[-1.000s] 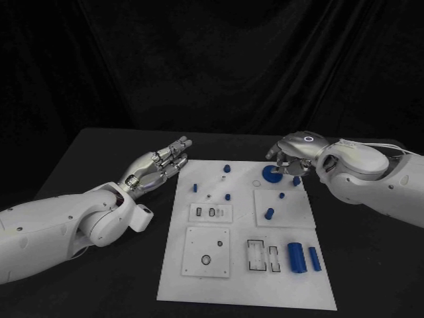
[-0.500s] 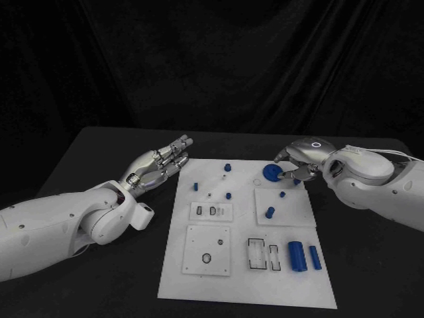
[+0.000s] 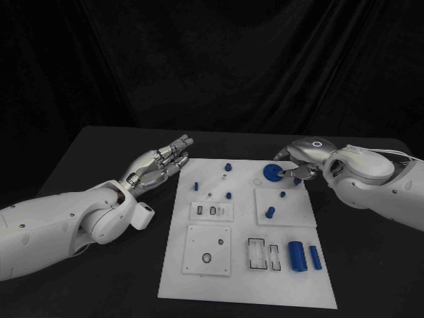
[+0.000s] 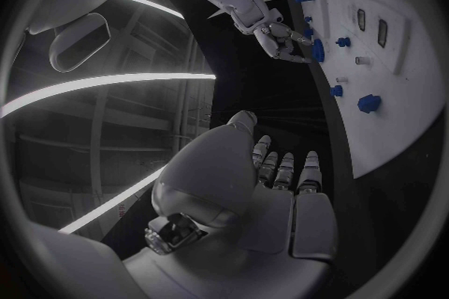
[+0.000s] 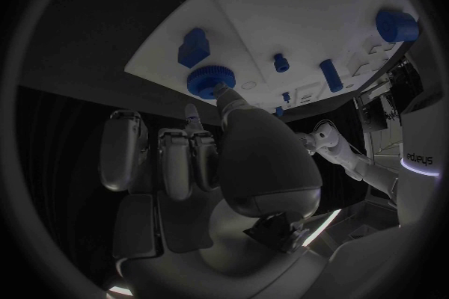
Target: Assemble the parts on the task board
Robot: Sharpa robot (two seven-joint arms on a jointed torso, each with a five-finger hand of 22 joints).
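Head camera: mounted high, looks down and forward over the black table [image 3: 97, 152] from the robot's side; the whole task board [image 3: 242, 265] lies in frame, with the left hand [image 3: 160, 164] beside the board's far left edge and the right hand [image 3: 298, 159] at its far right corner.

Left wrist camera: sits close behind the left hand [image 4: 253, 187], facing out past its fingers; the board [image 4: 402, 90] runs alongside that hand, the right hand [image 4: 280, 37] well beyond it.

Right wrist camera: close behind the right hand [image 5: 234, 142], facing the board [image 5: 309, 7] just past the fingertips.

Shared: all three views take in the board's far end with the round blue knob [image 3: 272, 173] [image 4: 318, 51] [image 5: 213, 79]; the two wrist views face each other across it.
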